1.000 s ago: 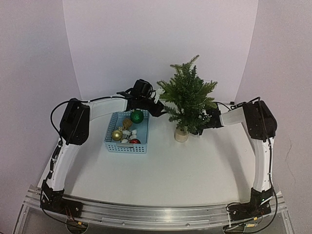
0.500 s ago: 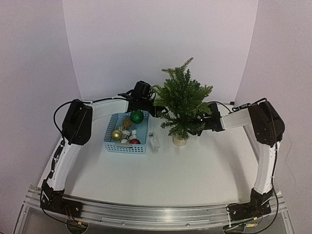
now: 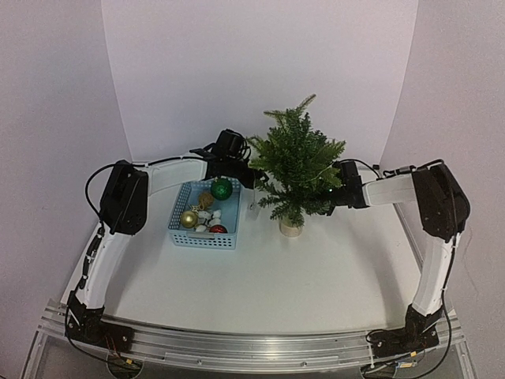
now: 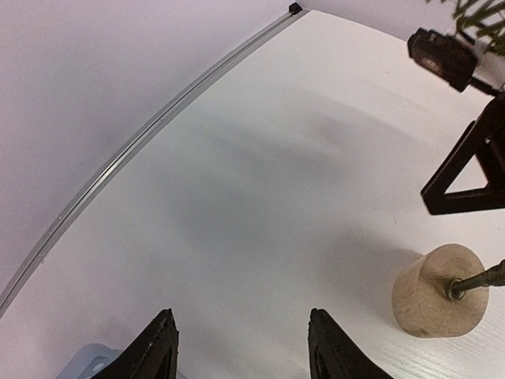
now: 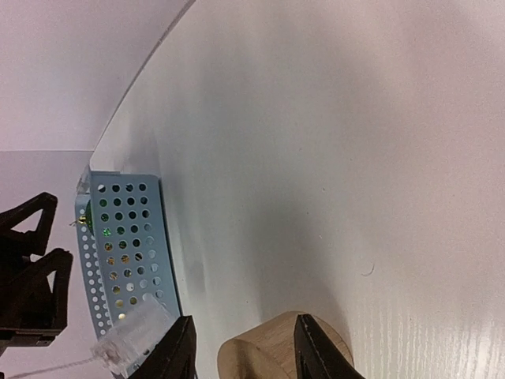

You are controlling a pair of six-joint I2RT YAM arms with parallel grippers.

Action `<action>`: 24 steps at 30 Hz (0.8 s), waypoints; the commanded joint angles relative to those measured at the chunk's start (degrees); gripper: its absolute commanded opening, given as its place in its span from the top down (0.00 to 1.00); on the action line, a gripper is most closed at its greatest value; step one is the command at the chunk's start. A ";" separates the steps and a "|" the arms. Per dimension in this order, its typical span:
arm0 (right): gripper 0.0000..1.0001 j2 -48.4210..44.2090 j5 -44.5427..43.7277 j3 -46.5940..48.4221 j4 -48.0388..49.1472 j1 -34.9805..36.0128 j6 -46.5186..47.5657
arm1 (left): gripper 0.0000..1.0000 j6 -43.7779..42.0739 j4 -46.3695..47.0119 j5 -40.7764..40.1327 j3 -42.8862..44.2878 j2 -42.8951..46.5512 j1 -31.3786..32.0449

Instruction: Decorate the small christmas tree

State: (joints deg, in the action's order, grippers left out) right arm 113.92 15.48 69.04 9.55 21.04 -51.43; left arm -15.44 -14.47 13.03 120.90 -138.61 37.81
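Observation:
The small christmas tree (image 3: 298, 166) stands upright on its pale wooden base (image 3: 290, 228), right of the blue basket (image 3: 203, 238). My left gripper (image 3: 254, 178) is at the tree's left side, open and empty; in the left wrist view (image 4: 242, 312) only bare table lies between its fingers, with the base (image 4: 439, 290) to the right. My right gripper (image 3: 330, 196) is at the tree's right side, partly behind the branches. In its wrist view it (image 5: 245, 317) is open, with the base (image 5: 268, 351) showing just beyond the jaws.
The basket (image 5: 126, 245) holds a green ball (image 3: 222, 188), a gold ball (image 3: 189, 218), a red ball (image 3: 218, 229) and small white pieces. A clear plastic box (image 5: 130, 335) with a thin wire sits between basket and tree. A curved white backdrop closes the back.
The tree now stands straighter. The right arm rose a little. The clear box appeared beside the basket and now sits closer under the branches.

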 commanded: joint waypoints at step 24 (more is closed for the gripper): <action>0.56 -14.47 -15.21 0.45 -12.15 -1.83 9.28 | 0.11 -12.90 -7.89 -17.39 1.62 9.40 -2.79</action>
State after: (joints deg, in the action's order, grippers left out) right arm 104.35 5.45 68.75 1.22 19.85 -45.09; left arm -25.31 -22.86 2.28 120.90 -132.27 36.11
